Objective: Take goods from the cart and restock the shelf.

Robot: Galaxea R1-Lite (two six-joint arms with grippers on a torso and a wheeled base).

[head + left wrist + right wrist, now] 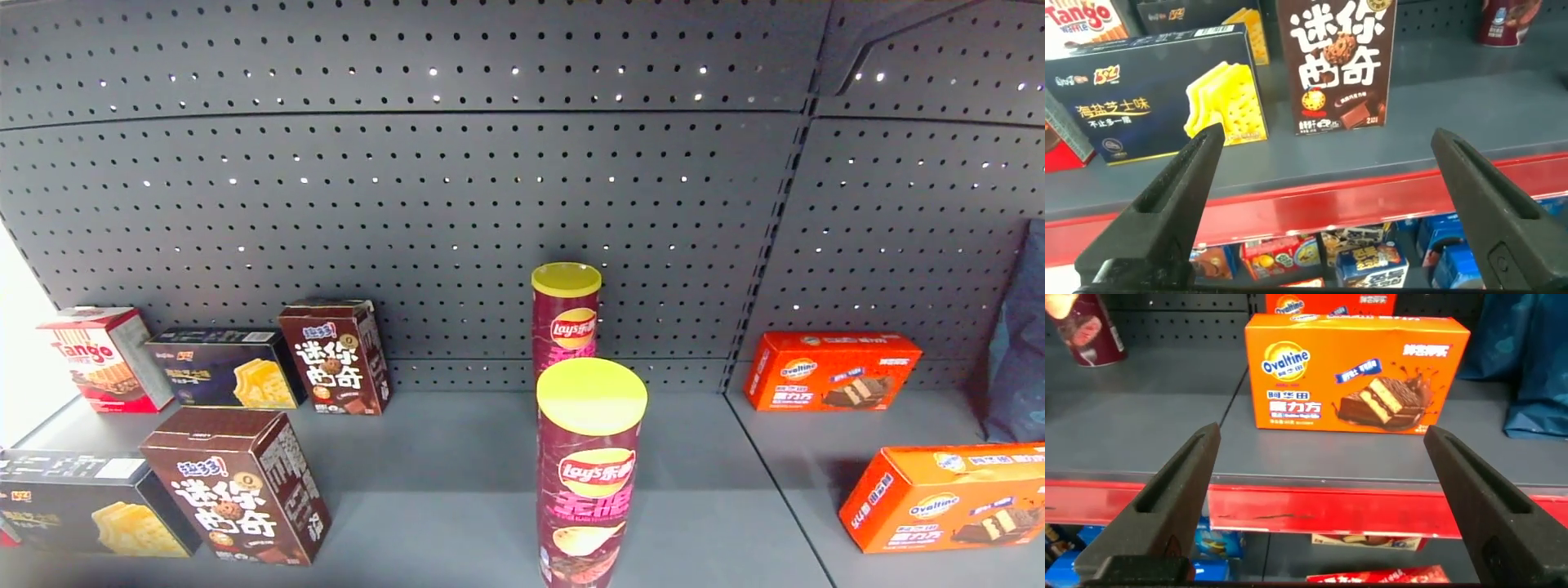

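Off the shelf's [1388,151] front edge, my left gripper [1327,135] gaped before the cookie box [1337,61], and my right gripper [1323,431] gaped before the orange box [1355,371].

Snack boxes [237,494], chip cans [589,469] on shelf [457,482]

My fingers [1167,216] are matt black plastic, faintly grainy. The shelf [457,482] and its perforated back panel [408,204] look like matt grey painted metal. The orange box [1355,371] is glossy card. The chip can [589,482] shines under a smooth plastic lid [591,395].

Printed logos and words mark the middle chip can [589,478], the brown cookie box [237,494] lower left, the orange box [947,498] lower right.
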